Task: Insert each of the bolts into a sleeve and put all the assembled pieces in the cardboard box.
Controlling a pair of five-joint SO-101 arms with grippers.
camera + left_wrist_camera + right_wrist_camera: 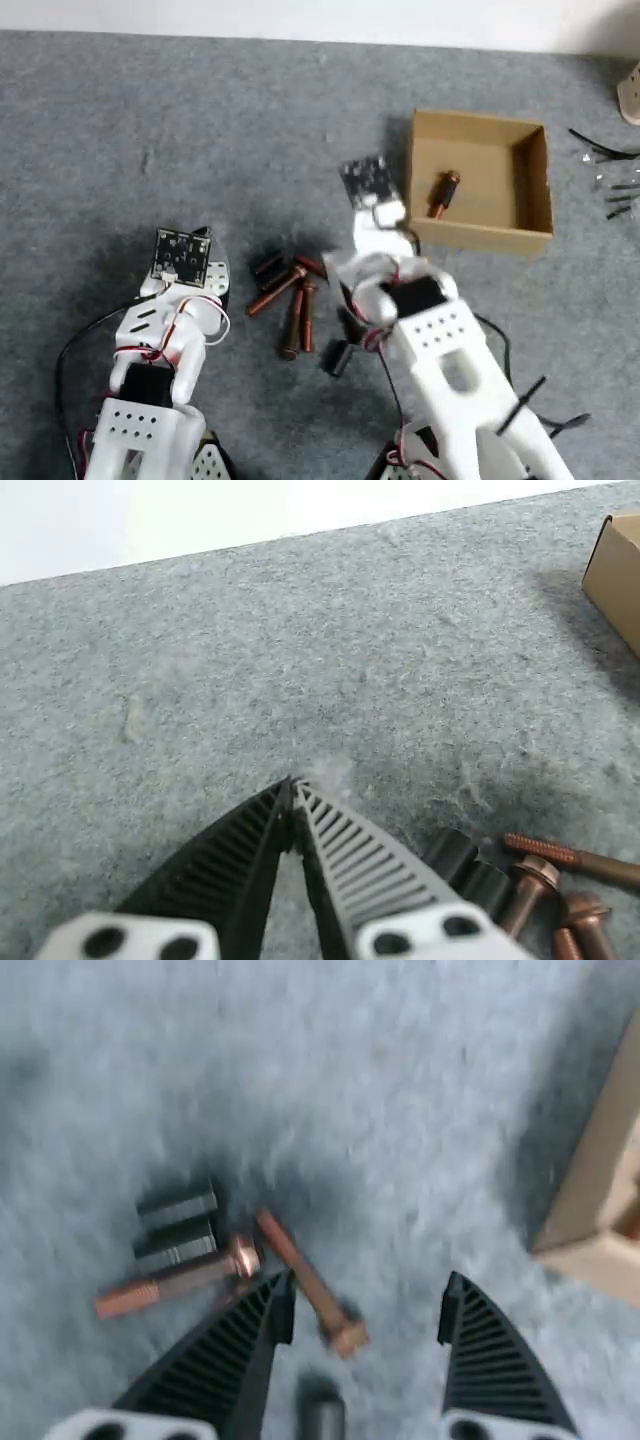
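The left gripper [294,792] has its two fingers pressed together, and there is nothing between them. It sits low over the grey carpet [120,130]. The pile of copper bolts [292,312] lies between the two arms, near the left gripper but not touching it.

The right gripper [370,1285] has its fingers partly open and holds nothing. It hangs above the pile. One slanted bolt [305,1278] lies on the carpet just beside one finger, with its head under the gap between the fingers. A second bolt [175,1282] lies a bit farther out. Two black sleeves [177,1225] lie side by side, right next to that second bolt.

The cardboard box [480,236] stands on the carpet on the other side of the right arm, away from the pile. One assembled piece [445,193] lies inside the box, a copper bolt with a dark end, well apart from both grippers
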